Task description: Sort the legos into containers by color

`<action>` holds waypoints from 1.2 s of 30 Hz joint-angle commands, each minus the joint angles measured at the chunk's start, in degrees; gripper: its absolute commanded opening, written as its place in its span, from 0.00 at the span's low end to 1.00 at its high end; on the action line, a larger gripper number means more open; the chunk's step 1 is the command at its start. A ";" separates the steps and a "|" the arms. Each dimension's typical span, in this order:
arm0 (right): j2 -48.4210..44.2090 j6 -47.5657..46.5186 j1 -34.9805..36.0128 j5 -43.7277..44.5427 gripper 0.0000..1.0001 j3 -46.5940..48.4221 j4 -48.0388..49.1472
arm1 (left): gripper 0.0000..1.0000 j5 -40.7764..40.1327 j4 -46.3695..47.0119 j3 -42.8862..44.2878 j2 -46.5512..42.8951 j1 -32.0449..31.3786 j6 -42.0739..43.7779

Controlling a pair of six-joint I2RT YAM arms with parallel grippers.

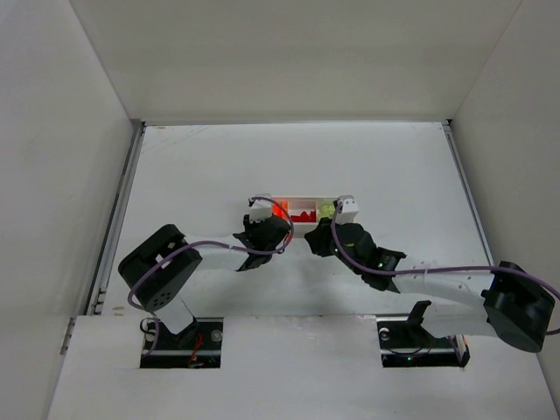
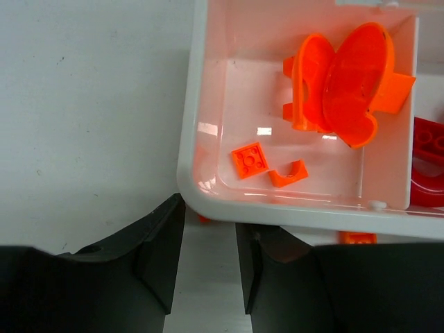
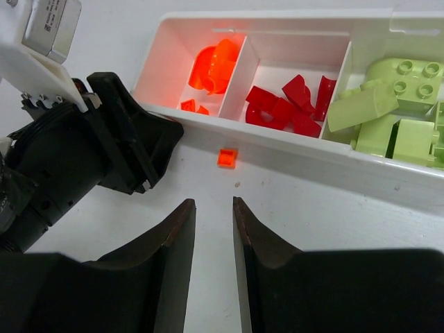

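Note:
The white tray (image 1: 303,199) lies mid-table; its left compartment holds orange legos (image 3: 211,67), the middle one red legos (image 3: 288,104), the right one yellow-green legos (image 3: 388,104). Two small orange bricks lie on the table just in front of the tray's front wall (image 3: 298,144), one of them between my left gripper's fingers. My right gripper (image 3: 213,202) is open and empty, a little short of the other brick. My left gripper (image 2: 209,208) is open and empty, its tips at the near left corner of the tray (image 2: 277,211), down at the table top. The other loose brick (image 2: 358,238) peeks out beside its right finger.
The two grippers sit close together in front of the tray, the left gripper (image 1: 267,234) and the right gripper (image 1: 319,238). The left arm's wrist (image 3: 104,146) fills the left of the right wrist view. White walls enclose the table on three sides.

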 commanded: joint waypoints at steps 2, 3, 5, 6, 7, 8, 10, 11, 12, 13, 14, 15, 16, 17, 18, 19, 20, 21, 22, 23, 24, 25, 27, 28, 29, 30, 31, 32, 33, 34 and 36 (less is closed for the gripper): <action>-1.58 0.68 0.58 -0.30 0.34 -0.56 3.90 | 0.30 -3.25 -0.74 2.10 1.44 -0.01 -0.52; -1.49 0.77 0.58 -0.30 0.34 -0.56 3.90 | 0.28 -3.42 -0.65 2.10 1.70 -0.09 -0.44; -1.40 0.77 0.67 -0.21 0.34 -0.64 3.90 | 0.24 -2.99 -0.56 2.10 2.23 -0.01 -0.43; -1.40 0.85 0.67 -0.12 0.34 -0.64 3.90 | 0.21 -2.81 -0.73 2.01 2.32 -0.09 -0.70; -1.40 0.85 0.67 -0.12 0.34 -0.64 3.98 | 0.19 -2.81 -1.00 1.84 2.24 -0.18 -0.79; -1.32 0.85 0.67 -0.03 0.34 -0.73 3.98 | 0.18 -2.81 -1.00 1.31 1.71 -0.36 -0.87; -1.67 0.85 0.41 0.40 0.37 -0.91 3.81 | 0.16 -2.81 -1.17 -0.09 0.48 -0.54 -1.31; -1.84 0.85 0.32 0.58 0.39 -1.08 3.72 | 0.15 -2.72 -1.35 -0.97 -0.48 -0.54 -1.84; -2.10 0.85 0.15 0.67 0.41 -1.26 3.63 | 0.15 -2.63 -1.52 -1.85 -1.45 -0.54 -2.54; -2.54 0.85 -0.12 0.67 0.44 -1.52 3.63 | 0.15 -2.46 -1.79 -2.73 -2.33 -0.62 -3.15; -2.81 0.85 -0.29 0.67 0.46 -1.70 3.72 | 0.15 -2.28 -1.88 -3.52 -3.12 -0.62 -3.77; -2.90 0.94 -0.30 0.67 0.49 -1.87 3.98 | 0.14 -2.02 -2.14 -3.96 -3.74 -0.62 -4.12; -2.81 1.12 -0.38 0.76 0.49 -1.87 3.98 | 0.14 -1.67 -2.40 -4.31 -4.35 -0.71 -4.30; -2.64 1.20 -0.56 0.76 0.50 -1.87 3.98 | 0.14 -1.49 -2.67 -4.58 -5.05 -0.88 -4.30; -2.46 1.29 -0.65 0.76 0.50 -1.87 3.98 | 0.14 -1.49 -2.67 -4.84 -6.02 -1.23 -4.30; -2.29 1.29 -0.56 0.76 0.50 -1.70 3.98 | 0.14 -1.66 -2.76 -4.93 -6.90 -1.59 -4.21; -2.02 1.29 -0.47 0.76 0.50 -1.70 3.98 | 0.14 -1.66 -2.84 -5.02 -7.95 -1.85 -3.95; -1.76 1.29 -0.47 0.85 0.50 -1.70 4.07 | 0.14 -1.66 -3.45 -4.93 -9.27 -2.11 -3.69; -1.41 1.38 -0.47 0.93 0.50 -1.61 4.16 | 0.14 -1.66 -4.50 -4.58 -10.76 -2.38 -3.60; -1.23 1.38 -0.47 1.02 0.50 -1.44 4.16 | 0.14 -1.93 -5.65 -4.14 -12.34 -2.73 -3.34; -1.14 1.38 -0.47 1.02 0.50 -1.35 3.99 | 0.14 -2.19 -6.70 -3.71 -14.10 -2.99 -2.99; -1.14 1.12 -0.47 1.02 0.50 -1.35 3.98 | 0.14 -2.37 -7.41 -3.27 -15.77 -3.08 -2.55; -0.97 1.12 -0.47 1.02 0.50 -1.35 4.16 | 0.14 -1.41 -8.38 -1.86 -19.02 -2.39 -1.58; -0.44 1.12 -0.47 1.02 0.50 -1.17 4.16 | 0.15 -0.79 -8.73 -0.90 -19.99 -2.03 -0.97; 0.08 0.94 -0.47 1.02 0.50 -0.74 3.73 | 0.15 -0.35 -8.73 0.16 -20.52 -1.51 -0.18; 0.70 0.77 -0.38 1.02 0.49 -0.47 3.55 | 0.15 0.09 -8.30 1.21 -20.62 -1.15 0.79; 1.31 0.68 -0.12 1.02 0.49 -0.21 3.55 | 0.15 0.35 -7.86 2.53 -20.18 -0.63 1.67; 2.19 0.85 0.14 1.02 0.48 0.14 3.72 | 0.15 0.62 -7.33 4.02 -19.31 -0.10 2.54; 2.98 1.03 0.49 1.02 0.47 0.41 3.81 | 0.15 1.23 -6.72 5.60 -18.17 0.34 3.51; 3.69 1.12 0.67 1.02 0.45 0.93 3.81 | 0.15 1.93 -5.84 7.01 -16.68 0.87 4.65; 4.57 0.94 1.63 1.11 0.43 1.64 3.55 | 0.15 2.90 -3.21 9.03 -13.60 2.10 6.85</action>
